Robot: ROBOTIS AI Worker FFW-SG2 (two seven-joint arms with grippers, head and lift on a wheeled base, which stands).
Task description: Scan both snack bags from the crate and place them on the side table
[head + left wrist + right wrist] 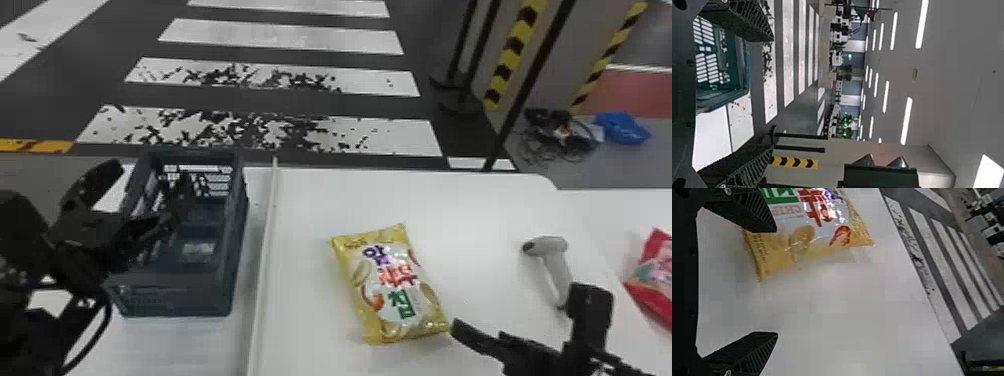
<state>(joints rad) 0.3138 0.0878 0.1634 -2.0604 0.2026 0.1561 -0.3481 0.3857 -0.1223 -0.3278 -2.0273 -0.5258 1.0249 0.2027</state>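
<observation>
Red bag (656,282): on your side table (612,210), right; apparently done. Yellow bag (392,285): left of it, to place; scan unclear. Left gripper (772,93), right gripper (776,282): wide open, empty.

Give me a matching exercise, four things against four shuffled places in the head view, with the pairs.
1. rectangular blue-grey plastic crate
2. glossy yellow snack bag
3. pistol-shaped light grey scanner
4. red snack bag

A. between the two bags
B. at the right edge
C. left of the slim white divider
D. between divider and scanner

Pairs: 1-C, 2-D, 3-A, 4-B
</observation>
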